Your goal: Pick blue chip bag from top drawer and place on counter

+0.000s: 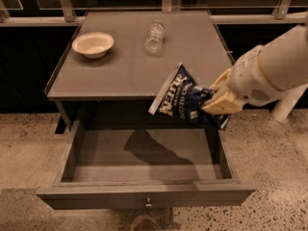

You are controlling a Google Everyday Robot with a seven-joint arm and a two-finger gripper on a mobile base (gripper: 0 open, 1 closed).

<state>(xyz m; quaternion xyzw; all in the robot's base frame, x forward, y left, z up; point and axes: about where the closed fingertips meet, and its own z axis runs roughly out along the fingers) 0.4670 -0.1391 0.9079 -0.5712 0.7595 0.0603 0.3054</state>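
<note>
The blue chip bag (pixel 180 97) is dark blue foil with white "Kettle" lettering and a white end strip. It hangs tilted in the air above the right rear of the open top drawer (pixel 144 196), level with the counter's front edge. My gripper (pixel 211 102) comes in from the right on a white arm and is shut on the bag's right end. The drawer is pulled out and nothing else shows inside it; only the bag's shadow lies on its floor. The counter (pixel 120 76) is the flat grey top behind.
A cream bowl (pixel 93 44) sits at the counter's back left. A clear plastic bottle (pixel 154 36) lies at its back centre. The drawer has a small metal knob (pixel 148 204) on its front. Speckled floor surrounds the cabinet; a dark railing runs behind.
</note>
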